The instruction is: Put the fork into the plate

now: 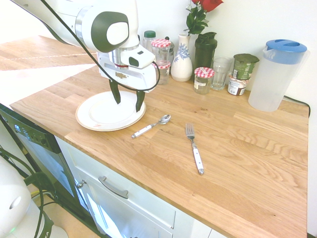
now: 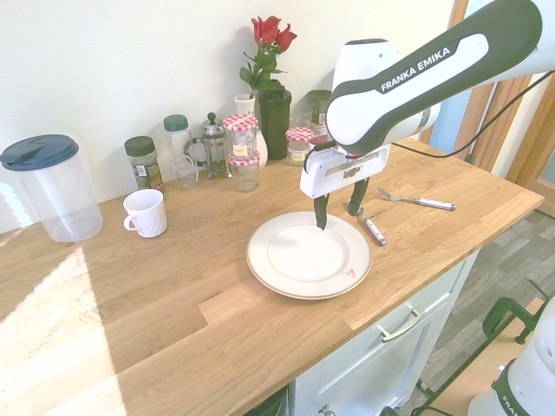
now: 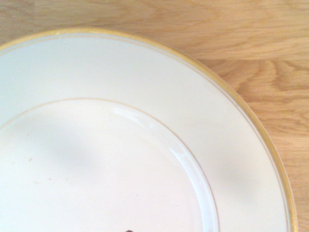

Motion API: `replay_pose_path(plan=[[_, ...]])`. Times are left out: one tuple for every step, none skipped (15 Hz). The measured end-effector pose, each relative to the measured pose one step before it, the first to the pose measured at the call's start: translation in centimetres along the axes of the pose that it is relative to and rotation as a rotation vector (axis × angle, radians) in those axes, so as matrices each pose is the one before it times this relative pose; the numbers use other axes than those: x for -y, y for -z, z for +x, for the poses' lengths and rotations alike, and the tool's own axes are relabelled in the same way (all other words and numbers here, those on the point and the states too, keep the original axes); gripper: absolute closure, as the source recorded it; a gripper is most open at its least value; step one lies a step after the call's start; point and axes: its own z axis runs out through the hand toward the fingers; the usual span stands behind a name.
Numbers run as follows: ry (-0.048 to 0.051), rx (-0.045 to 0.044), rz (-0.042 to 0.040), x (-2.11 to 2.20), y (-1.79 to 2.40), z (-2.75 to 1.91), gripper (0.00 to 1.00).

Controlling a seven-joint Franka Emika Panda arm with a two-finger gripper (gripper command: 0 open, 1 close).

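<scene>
Wooden kitchen counter [image 1: 237, 148] bears plate [image 1: 94, 119] under empty, spread claw [image 1: 128, 101]; fork [image 1: 194, 147] apart.

Glossy plate [image 3: 231, 145] (gold-rimmed), grained wooden counter [image 1: 247, 148].

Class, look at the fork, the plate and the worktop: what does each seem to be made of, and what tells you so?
Fork: shiny silver tines, probably metal; smooth white handle, perhaps plastic. Plate: glossy white glazed ceramic, likely, with a gold rim line. Worktop: wood, shown by its grain and joined staves.

wooden counter [image 1: 247, 148] | plate [image 1: 91, 116], spoon [image 1: 151, 126], fork [image 1: 194, 147], jars, jug [image 1: 275, 74]
</scene>
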Motion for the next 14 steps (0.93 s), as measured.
replay_pose_path(plan=[[0.00234,-0.00063,-0.00311,-0.004,-0.065,0.009,0.0],[0.00705,-0.00101,-0.00529,-0.042,-0.09,0.033,0.0],[0.00773,-0.00136,-0.00055,-0.108,0.008,0.162,0.0],[0.00928,-0.00433,0.00461,-0.159,0.183,0.36,0.0],[0.00695,-0.00507,0.00805,-0.268,0.395,0.638,0.0],[0.00319,-0.00826,0.01262,-0.41,0.65,0.992,0.0],[-0.00292,-0.00773,0.01172,-0.624,0.696,1.181,0.0],[-0.00537,-0.01026,0.00958,-0.932,0.741,1.426,0.0],[-0.00434,-0.00774,0.00352,-1.21,0.516,1.381,0.0],[-0.00398,-0.00464,-0.00606,-1.429,0.347,1.316,0.0],[-0.00398,-0.00475,-0.00486,-1.487,0.198,1.174,0.0],[-0.00098,-0.00545,-0.0047,-1.561,0.096,1.089,0.0],[0.00128,-0.00412,-0.00265,-1.523,0.098,0.962,0.0],[0.00412,-0.00461,-0.00271,-1.531,0.121,0.907,0.0]])
